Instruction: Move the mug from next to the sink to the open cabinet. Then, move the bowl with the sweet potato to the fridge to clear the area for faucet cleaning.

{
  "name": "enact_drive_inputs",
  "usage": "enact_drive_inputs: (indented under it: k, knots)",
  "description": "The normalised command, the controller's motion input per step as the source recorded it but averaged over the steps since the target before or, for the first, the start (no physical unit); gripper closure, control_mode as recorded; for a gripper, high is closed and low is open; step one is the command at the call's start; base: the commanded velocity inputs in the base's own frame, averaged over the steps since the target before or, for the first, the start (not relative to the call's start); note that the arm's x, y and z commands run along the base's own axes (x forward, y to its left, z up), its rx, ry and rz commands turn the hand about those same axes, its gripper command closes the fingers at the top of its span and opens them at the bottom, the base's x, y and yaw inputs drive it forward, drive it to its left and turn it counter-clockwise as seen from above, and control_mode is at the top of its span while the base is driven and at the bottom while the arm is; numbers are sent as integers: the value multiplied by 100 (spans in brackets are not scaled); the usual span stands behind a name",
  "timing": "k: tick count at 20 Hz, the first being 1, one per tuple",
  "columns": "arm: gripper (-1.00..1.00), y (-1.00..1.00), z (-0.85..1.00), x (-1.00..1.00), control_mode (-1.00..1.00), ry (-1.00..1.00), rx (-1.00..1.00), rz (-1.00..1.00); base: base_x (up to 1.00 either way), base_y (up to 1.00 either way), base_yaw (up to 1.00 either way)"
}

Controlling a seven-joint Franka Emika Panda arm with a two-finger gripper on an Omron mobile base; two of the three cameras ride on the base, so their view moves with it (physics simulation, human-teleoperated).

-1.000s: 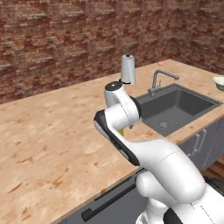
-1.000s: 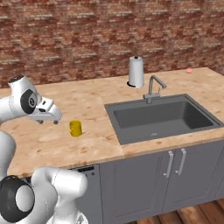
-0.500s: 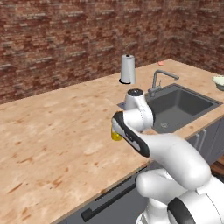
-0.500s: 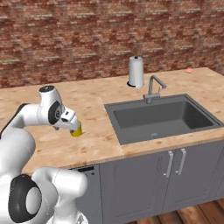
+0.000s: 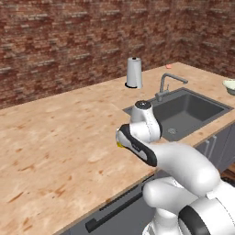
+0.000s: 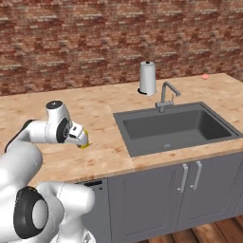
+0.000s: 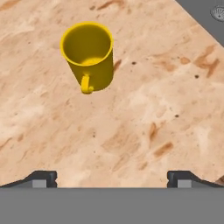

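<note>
The mug point(image 7: 89, 56) is seen upright on the counter point(image 7: 144, 109) in the hand view, at about 11 o'clock, with its open mouth shown and its handle turned toward 6 o'clock. The hand point(image 7: 112, 178) is held above the counter with its fingertips point(image 7: 41, 178) set wide apart at the bottom edge, and nothing is gripped between them; the mug lies well clear of both tips. A corner of the sink point(image 7: 205, 17) is caught at 1 o'clock in that view.

In the right base view, the hand point(image 6: 80, 139) is found low over the counter point(image 6: 104, 156), at 9 o'clock from the sink point(image 6: 178, 126), and a sliver of the yellow mug point(image 6: 85, 144) is visible just beside it. The faucet point(image 6: 164, 97) is placed at the sink's far rim, with a white paper-towel roll point(image 6: 147, 78) standing behind it.

In the left base view, a yellow edge of the mug point(image 5: 120, 144) is glimpsed beside the arm, and the bowl point(image 5: 230, 85) is seen at the 3 o'clock edge of the picture, beyond the sink point(image 5: 186, 110).
</note>
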Motion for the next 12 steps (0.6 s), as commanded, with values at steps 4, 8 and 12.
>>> enact_drive_inputs:
  k: [4,8,12]
  knots:
    - [-100,37,0,40,-100,0,-1,0,0,0,0]
    - [-100,8,-13,17,-100,0,0,0,0,0,0]
    - [-100,0,-29,16,-100,0,0,0,0,0,0]
